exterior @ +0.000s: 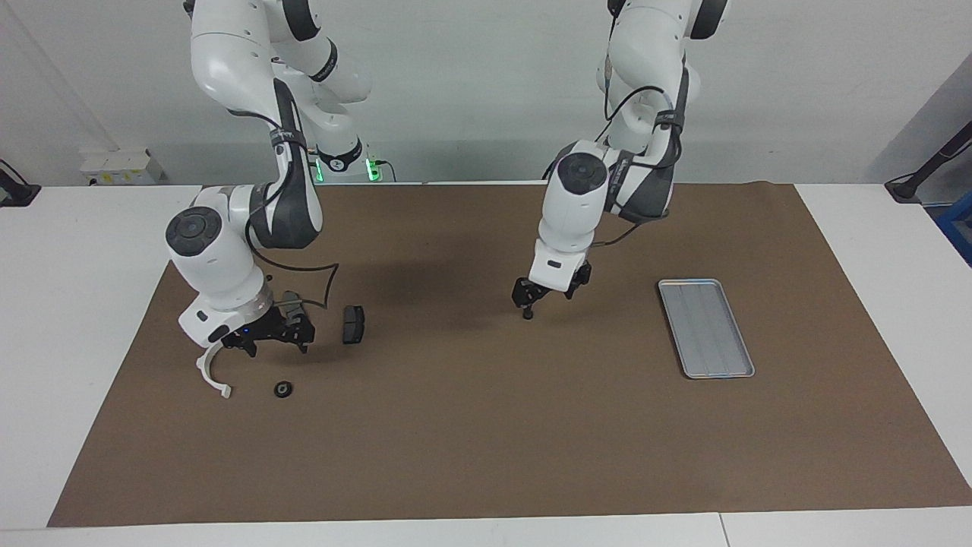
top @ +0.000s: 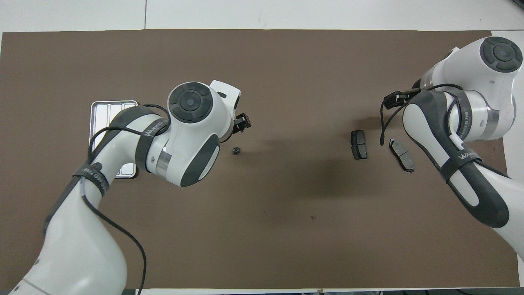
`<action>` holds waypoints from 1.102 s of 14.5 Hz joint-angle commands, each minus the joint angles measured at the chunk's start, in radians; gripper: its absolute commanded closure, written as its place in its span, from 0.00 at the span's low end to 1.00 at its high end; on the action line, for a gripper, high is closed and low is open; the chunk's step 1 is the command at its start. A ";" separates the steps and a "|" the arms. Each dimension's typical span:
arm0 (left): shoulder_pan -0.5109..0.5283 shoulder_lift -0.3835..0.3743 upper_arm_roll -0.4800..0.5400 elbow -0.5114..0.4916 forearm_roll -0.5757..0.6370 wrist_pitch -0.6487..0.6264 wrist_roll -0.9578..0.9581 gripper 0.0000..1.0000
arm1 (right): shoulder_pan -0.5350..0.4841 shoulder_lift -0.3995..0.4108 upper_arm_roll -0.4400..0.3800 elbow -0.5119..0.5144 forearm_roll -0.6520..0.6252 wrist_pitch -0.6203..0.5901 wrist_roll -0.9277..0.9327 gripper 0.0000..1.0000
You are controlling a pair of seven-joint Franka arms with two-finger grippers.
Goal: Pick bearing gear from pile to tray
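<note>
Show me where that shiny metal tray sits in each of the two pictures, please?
Facing view: the tray lies in full view on the brown mat, toward the left arm's end of the table.
Overhead view: the tray is at the picture's other edge, partly covered by the left arm.
Shared landmark: the small black round part lying on the mat near mid-table; the tray lies between it and the left arm's end.

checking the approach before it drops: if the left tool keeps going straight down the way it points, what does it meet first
Most likely the bare mat: the left tool, open, points down at the mat just beside the small black round piece. Its tips look offset slightly to one side in the overhead view, so one finger may land first.
</note>
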 commanded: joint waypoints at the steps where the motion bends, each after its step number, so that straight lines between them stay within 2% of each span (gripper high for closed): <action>1: -0.021 0.026 0.019 -0.008 0.008 0.041 -0.051 0.00 | -0.015 0.070 0.013 0.034 -0.047 0.036 0.084 0.00; 4: -0.041 0.020 0.019 -0.091 0.008 0.118 -0.059 0.00 | -0.015 0.128 0.012 0.079 -0.064 0.039 0.136 0.00; 9: -0.064 0.014 0.017 -0.115 0.006 0.135 -0.083 0.02 | -0.015 0.169 0.012 0.097 -0.071 0.082 0.156 0.00; 12: -0.065 0.007 0.017 -0.158 0.006 0.173 -0.083 0.07 | -0.016 0.202 0.012 0.120 -0.071 0.091 0.156 0.00; 14: -0.067 0.007 0.017 -0.171 0.006 0.184 -0.083 0.12 | -0.015 0.229 0.012 0.161 -0.071 0.099 0.154 0.00; 15: -0.067 0.007 0.017 -0.171 0.006 0.184 -0.083 0.20 | -0.015 0.229 0.012 0.163 -0.070 0.100 0.156 0.00; 16: -0.067 0.007 0.017 -0.169 0.006 0.178 -0.083 0.33 | -0.015 0.229 0.013 0.163 -0.070 0.102 0.156 0.00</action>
